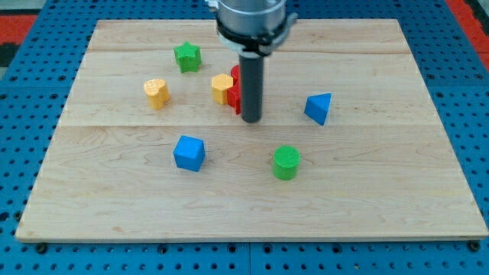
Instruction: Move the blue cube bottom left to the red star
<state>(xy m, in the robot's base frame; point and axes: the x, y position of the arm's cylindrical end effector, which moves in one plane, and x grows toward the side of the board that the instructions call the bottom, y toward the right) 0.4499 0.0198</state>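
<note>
Camera view shows no claw, only my tip [251, 120] resting just right of the red block [236, 88], partly hidden behind the rod, while the blue cube [189, 153] sits apart on the bench [382, 191], below-left, so the push looks not yet done.

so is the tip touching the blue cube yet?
Apart. The camera view shows bare wood between my tip and the blue cube, which sits toward the view's bottom left of the tip. The tip stands right beside the red block.
</note>
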